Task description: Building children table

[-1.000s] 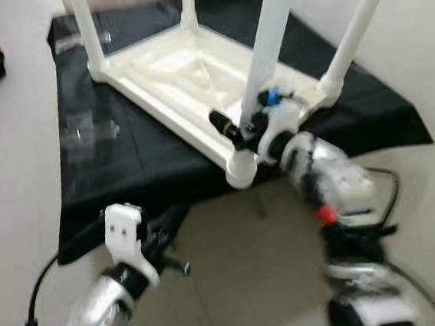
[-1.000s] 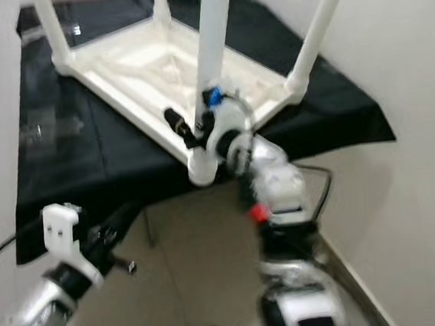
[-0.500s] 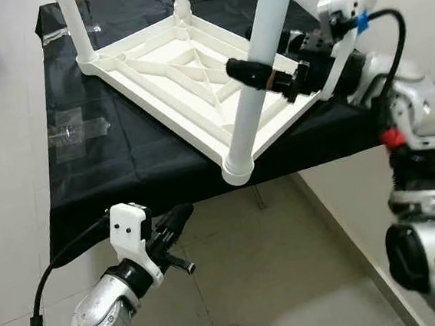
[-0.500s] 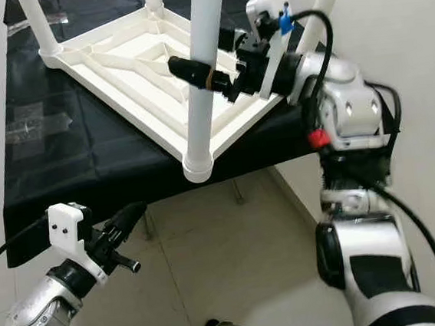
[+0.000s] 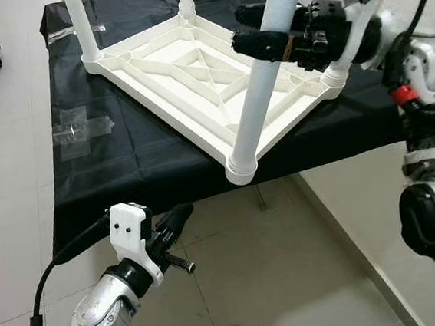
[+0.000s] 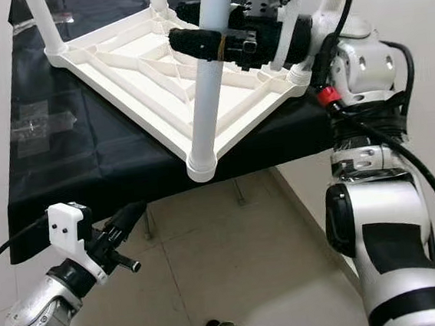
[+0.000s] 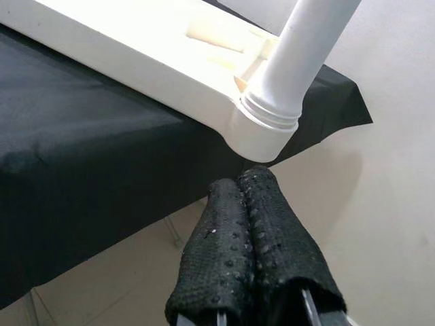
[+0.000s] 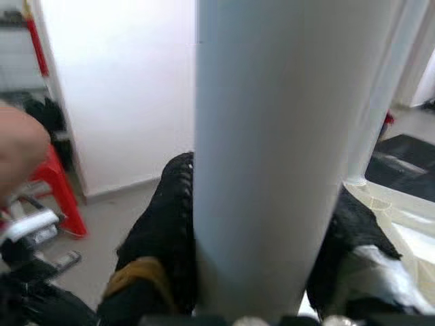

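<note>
Right wrist view: the near table leg [image 8: 272, 149] is pinched between the right gripper [image 5: 279, 41] fingers – best kept upright while seated; left gripper [image 7: 255, 238] fingers pressed together, idle.

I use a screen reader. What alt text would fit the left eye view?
The right claw grips a white table leg of an upturned white children's table lying on a black cloth. The left claw hangs shut, low over the tiled floor below the cloth's edge.
</note>
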Motion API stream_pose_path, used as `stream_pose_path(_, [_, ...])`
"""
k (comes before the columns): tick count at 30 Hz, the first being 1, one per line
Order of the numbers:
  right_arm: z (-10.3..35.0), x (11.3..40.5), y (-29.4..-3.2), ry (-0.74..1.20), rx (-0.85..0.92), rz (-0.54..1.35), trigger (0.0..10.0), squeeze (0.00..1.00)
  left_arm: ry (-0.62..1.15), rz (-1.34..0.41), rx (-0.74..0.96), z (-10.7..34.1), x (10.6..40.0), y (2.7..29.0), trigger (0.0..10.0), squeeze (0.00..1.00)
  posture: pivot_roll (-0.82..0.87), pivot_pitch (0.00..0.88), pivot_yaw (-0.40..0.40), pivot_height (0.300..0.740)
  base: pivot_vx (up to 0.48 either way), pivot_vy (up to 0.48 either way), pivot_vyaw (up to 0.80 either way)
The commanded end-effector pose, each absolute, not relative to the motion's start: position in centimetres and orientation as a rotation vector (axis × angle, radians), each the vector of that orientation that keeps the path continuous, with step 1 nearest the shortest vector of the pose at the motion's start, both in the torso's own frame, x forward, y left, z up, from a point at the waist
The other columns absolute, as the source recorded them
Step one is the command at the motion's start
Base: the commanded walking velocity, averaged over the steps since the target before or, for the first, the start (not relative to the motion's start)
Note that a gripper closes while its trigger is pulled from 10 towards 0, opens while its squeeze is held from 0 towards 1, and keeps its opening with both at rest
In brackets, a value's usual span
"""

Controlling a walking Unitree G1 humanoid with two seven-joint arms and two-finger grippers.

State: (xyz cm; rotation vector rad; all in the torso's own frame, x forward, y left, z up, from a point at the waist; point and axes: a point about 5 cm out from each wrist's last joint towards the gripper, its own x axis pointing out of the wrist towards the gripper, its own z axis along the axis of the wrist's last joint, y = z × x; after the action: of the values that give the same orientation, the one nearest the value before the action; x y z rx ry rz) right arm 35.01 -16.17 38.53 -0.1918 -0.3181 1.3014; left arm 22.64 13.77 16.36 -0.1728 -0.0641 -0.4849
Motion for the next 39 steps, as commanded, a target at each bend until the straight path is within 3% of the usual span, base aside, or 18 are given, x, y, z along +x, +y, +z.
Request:
stream_pose_path(1, [39.1, 34.9, -16.2, -0.326, -0.227, 1.303, 0.0, 0.00, -0.048, -0.483, -0.176, 16.0, 22.5, 13.9, 10.0, 0.00, -0.03, 0.210, -0.114, 0.740, 0.000, 0.000, 0.00])
stream_pose_path(6, [36.3, 36.0, -15.5, -0.196, -0.163, 1.117, 0.0, 0.00, -0.049, -0.482, -0.179, 16.0, 22.6, 13.9, 10.0, 0.00, -0.04, 0.214, -0.124, 0.740, 0.000, 0.000, 0.00])
stream_pose_path(7, [32.7, 37.0, -14.3, -0.064, -0.098, 0.839, 0.0, 0.00, -0.050, -0.481, -0.181, 16.0, 22.5, 14.0, 10.0, 0.00, -0.04, 0.214, -0.132, 0.740, 0.000, 0.000, 0.00])
stream_pose_path(8, [31.2, 37.3, -14.0, -0.011, -0.061, 0.704, 0.0, 0.00, -0.050, -0.480, -0.181, 16.0, 22.5, 14.0, 10.0, 0.00, -0.04, 0.214, -0.132, 0.740, 0.000, 0.000, 0.00])
stream_pose_path(9, [31.2, 37.3, -14.0, -0.011, -0.061, 0.704, 0.0, 0.00, -0.050, -0.480, -0.181, 16.0, 22.5, 14.0, 10.0, 0.00, -0.04, 0.214, -0.132, 0.740, 0.000, 0.000, 0.00])
stream_pose_path(10, [28.6, 37.1, -13.9, 0.047, -0.052, 0.449, 0.0, 0.00, -0.051, -0.479, -0.181, 16.0, 22.5, 14.0, 10.0, 0.00, -0.03, 0.215, -0.134, 0.740, 0.000, 0.000, 0.00])
stream_pose_path(11, [28.6, 37.1, -13.9, 0.047, -0.052, 0.449, 0.0, 0.00, -0.051, -0.479, -0.181, 16.0, 22.5, 14.0, 10.0, 0.00, -0.03, 0.215, -0.134, 0.740, 0.000, 0.000, 0.00])
stream_pose_path(12, [26.7, 36.4, -13.9, 0.065, -0.022, 0.275, 0.0, 0.00, -0.051, -0.478, -0.180, 16.0, 22.6, 14.1, 10.0, 0.00, -0.03, 0.209, -0.129, 0.740, 0.000, 0.000, 0.00])
stream_pose_path(16, [23.9, 35.2, -12.7, 0.092, 0.023, 0.128, 0.0, 0.00, -0.050, -0.475, -0.176, 16.0, 22.7, 14.1, 10.0, 0.00, -0.02, 0.199, -0.121, 0.740, 0.000, 0.000, 0.00])
stream_pose_path(24, [23.6, 35.7, -10.3, 0.104, 0.047, 0.143, 0.0, 0.00, -0.049, -0.471, -0.172, 15.8, 22.9, 14.1, 10.0, 0.00, -0.03, 0.192, -0.125, 0.740, 0.000, 0.000, 0.00])
stream_pose_path(25, [24.3, 35.8, -9.8, 0.096, 0.043, 0.178, 10.0, 0.00, -0.051, -0.470, -0.174, 15.8, 22.9, 14.1, 10.0, 0.00, -0.03, 0.190, -0.125, 0.740, 0.000, 0.000, 0.00])
stream_pose_path(28, [25.4, 35.7, -9.2, 0.063, 0.099, 0.219, 10.0, 0.00, -0.054, -0.468, -0.176, 15.8, 22.9, 14.1, 10.0, 0.00, -0.03, 0.197, -0.125, 0.740, 0.000, 0.000, 0.00])
stream_pose_path(29, [25.8, 35.7, -9.1, 0.042, 0.125, 0.236, 10.0, 1.00, -0.055, -0.468, -0.177, 15.9, 22.9, 14.1, 10.0, 0.00, -0.03, 0.197, -0.125, 0.740, 0.000, 0.000, 0.00])
stream_pose_path(34, [26.8, 35.5, -9.4, -0.021, 0.137, 0.278, 10.0, 1.00, -0.055, -0.468, -0.177, 15.9, 22.9, 14.2, 10.0, 0.00, -0.03, 0.201, -0.116, 0.740, 0.000, 0.000, 0.00])
stream_pose_path(37, [28.3, 35.3, -10.4, -0.126, 0.135, 0.403, 10.0, 1.00, -0.053, -0.469, -0.177, 16.0, 22.9, 14.2, 10.0, 0.00, -0.03, 0.211, -0.111, 0.740, 0.000, 0.000, 0.00])
stream_pose_path(39, [29.5, 34.9, -12.0, -0.191, 0.076, 0.613, 10.0, 1.00, -0.052, -0.474, -0.178, 16.0, 22.8, 14.1, 10.0, 0.00, -0.03, 0.219, -0.108, 0.740, 0.000, 0.000, 0.00])
